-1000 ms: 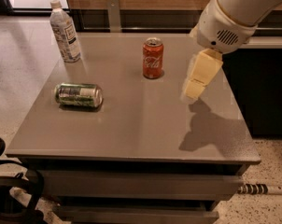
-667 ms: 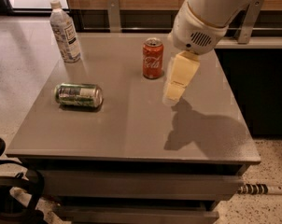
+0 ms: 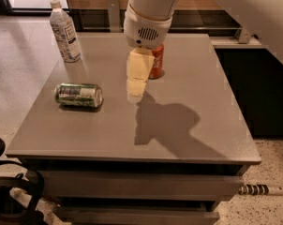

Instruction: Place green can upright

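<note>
A: The arm has swung left across the grey counter (image 3: pixel 188 125). Its cream gripper (image 3: pixel 137 81) now hangs over the middle, just in front of the red cola can (image 3: pixel 157 62) and partly hiding it.

B: Any of the task done?

A: None. The small green metal can (image 3: pixel 79 95) lies on its side near the left edge, untouched, where it lay before. Reaching, grasping and standing it up all remain.

B: Gripper open or closed?

A: I cannot tell.

Gripper (image 3: pixel 136 89) hangs right of the lying can (image 3: pixel 79 95), before the upright can (image 3: pixel 158 65)
</note>
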